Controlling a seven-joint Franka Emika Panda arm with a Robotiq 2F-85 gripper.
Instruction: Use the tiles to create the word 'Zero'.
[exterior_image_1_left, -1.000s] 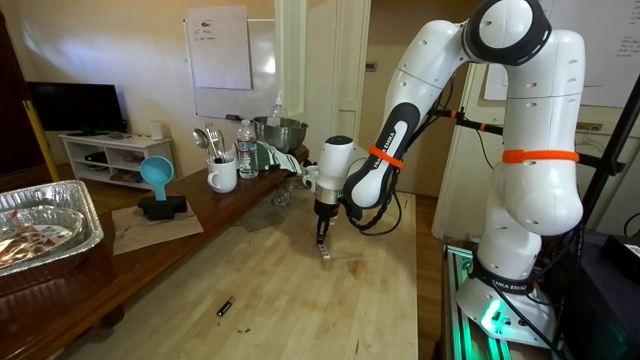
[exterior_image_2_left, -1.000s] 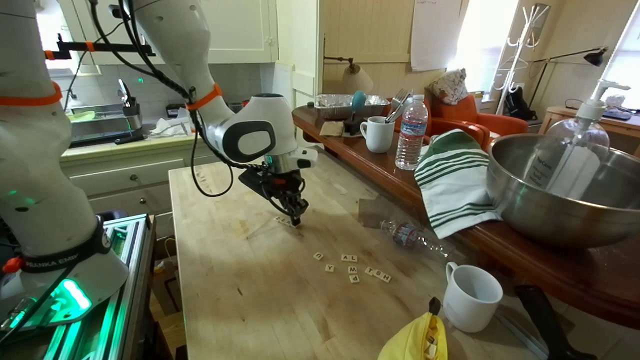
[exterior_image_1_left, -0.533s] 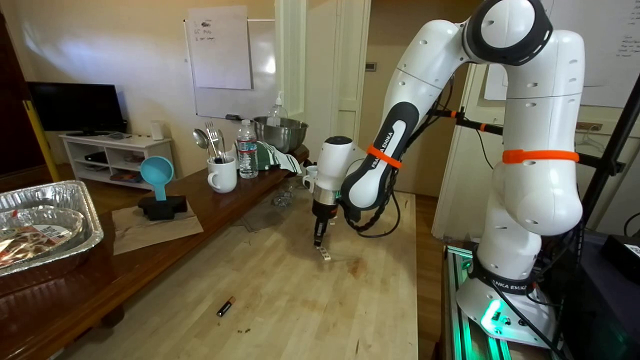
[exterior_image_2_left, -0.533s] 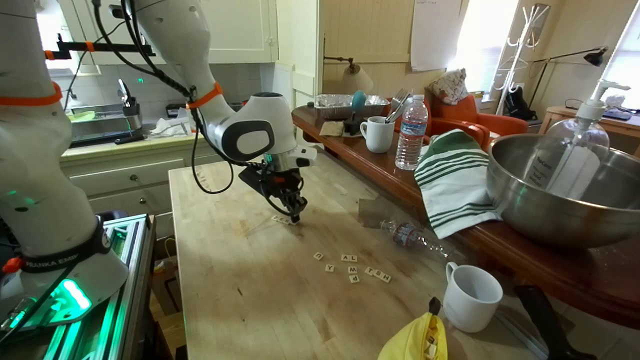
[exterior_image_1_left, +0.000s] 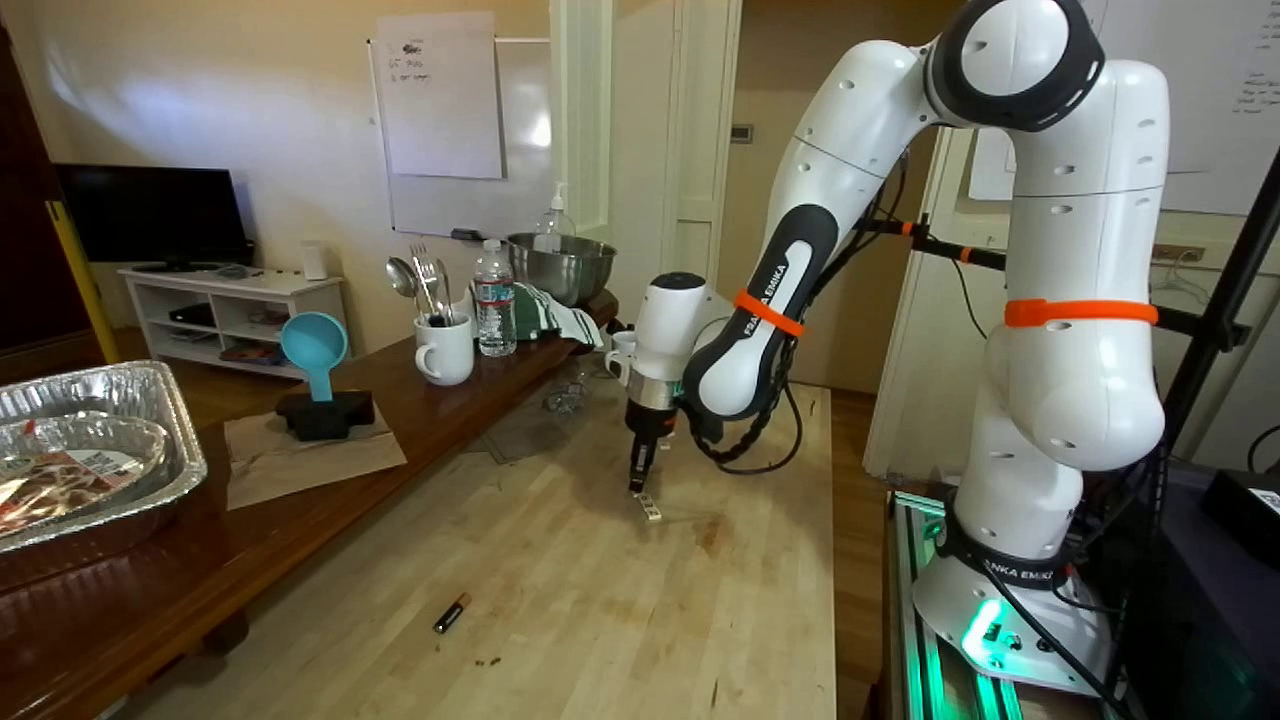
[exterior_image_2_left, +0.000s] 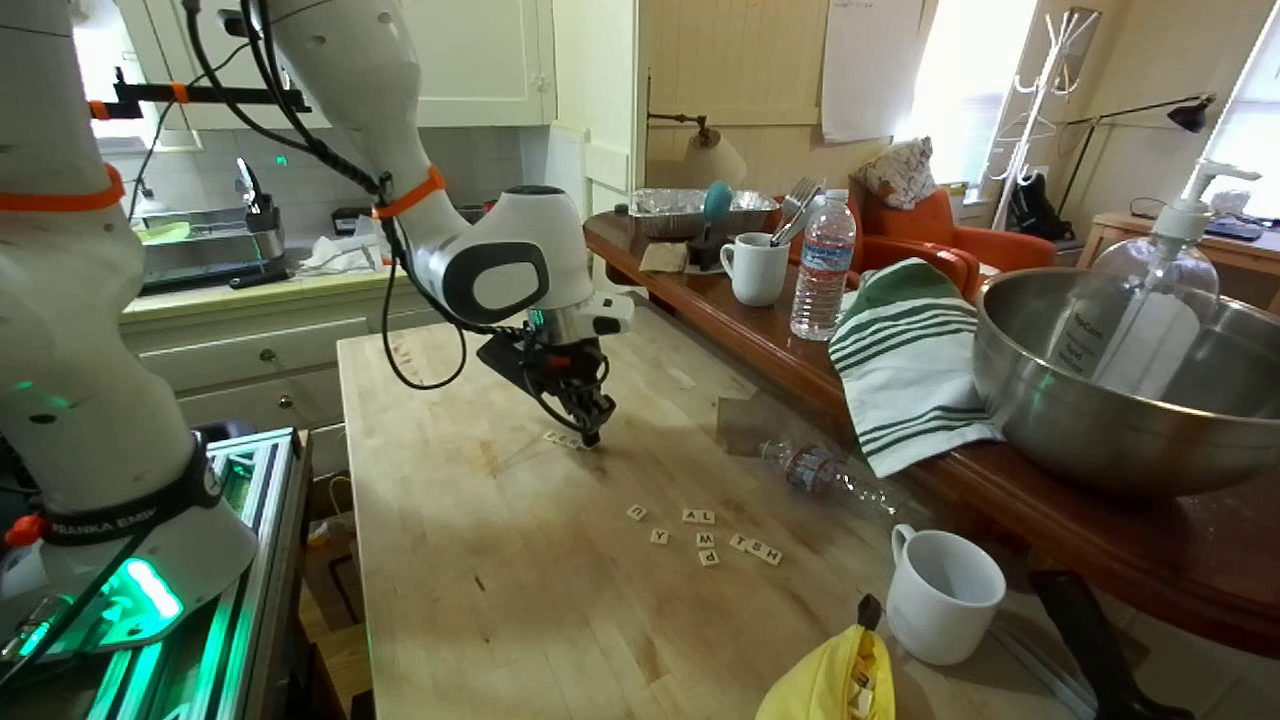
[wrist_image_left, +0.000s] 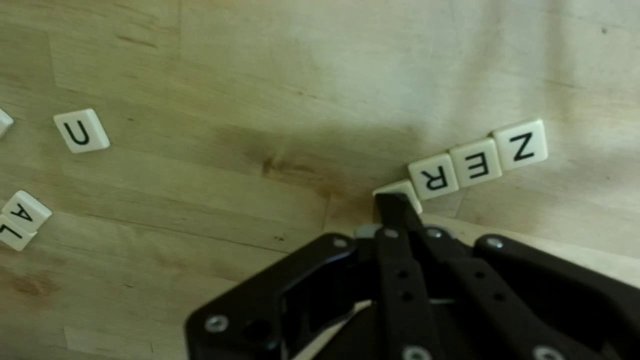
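Four tiles (wrist_image_left: 475, 165) lie side by side, in one slanting row, on the wooden table (exterior_image_2_left: 480, 620). In the wrist view they show, from right to left, Z, E and R, while the fourth tile (wrist_image_left: 395, 188) is partly covered by the black claw (wrist_image_left: 398, 203), its letter hidden. The claw is pressed together. In an exterior view, more tiles (exterior_image_2_left: 706, 540) lie scattered nearer, to the left of a white mug (exterior_image_2_left: 945, 600).
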